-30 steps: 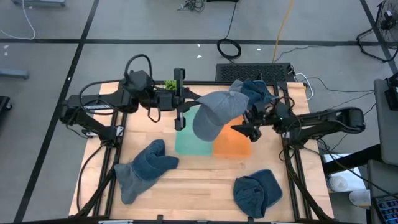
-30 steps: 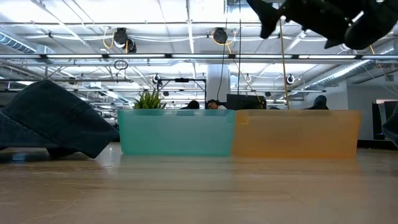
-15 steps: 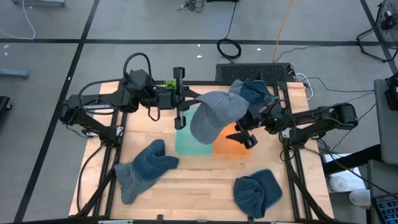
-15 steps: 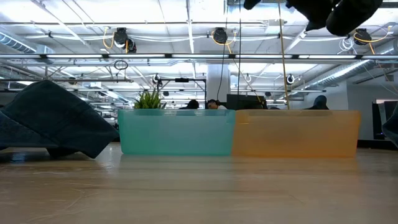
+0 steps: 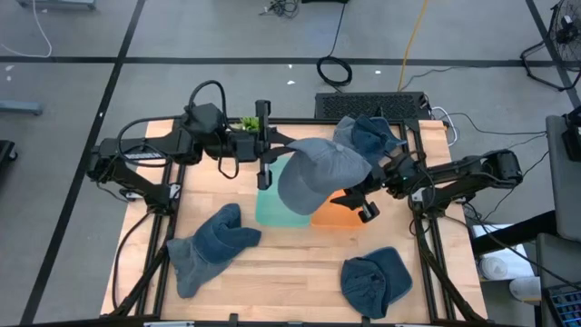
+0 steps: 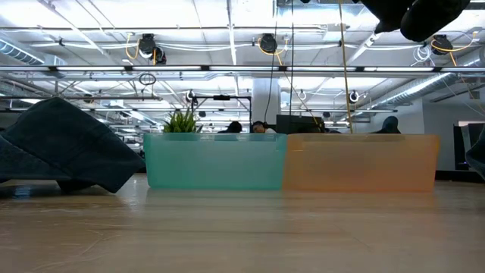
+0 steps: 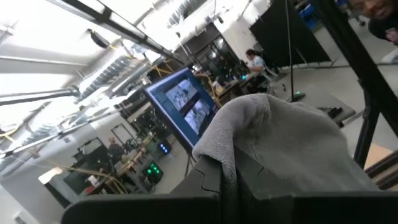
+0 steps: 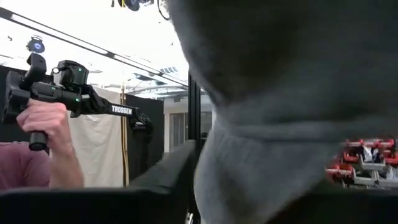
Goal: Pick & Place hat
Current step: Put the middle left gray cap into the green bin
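Grey hat [image 5: 320, 171] hangs in the air above the middle of the worktop [image 5: 290, 263], over the teal bin [image 5: 277, 207] and the orange bin [image 5: 338, 211], which stand touching side by side. From above, the left gripper [image 5: 264, 173] sits at the hat's edge nearest the left arm, and the right gripper [image 5: 363, 198] sits under its opposite edge. The left wrist view fills in what the high view cannot: grey fabric [image 7: 273, 143] bunches right between that arm's own jaws, so they are closed on the hat. The right wrist view shows grey cloth [image 8: 286, 99] draped close across the lens, and those jaws are still closing around it, not yet pinching it. That same view alone shows a person's hand [image 8: 46, 121] in the room beyond, holding a black handle.

At table height the hat itself is out of frame; only dark arm parts show at the upper edge, with the two bins [image 6: 216, 161] standing on the wood. Three darker blue hats lie elsewhere: one at the near left [image 5: 211, 243], one at the near right [image 5: 374, 280], one behind the orange bin by the right arm [image 5: 372, 134].
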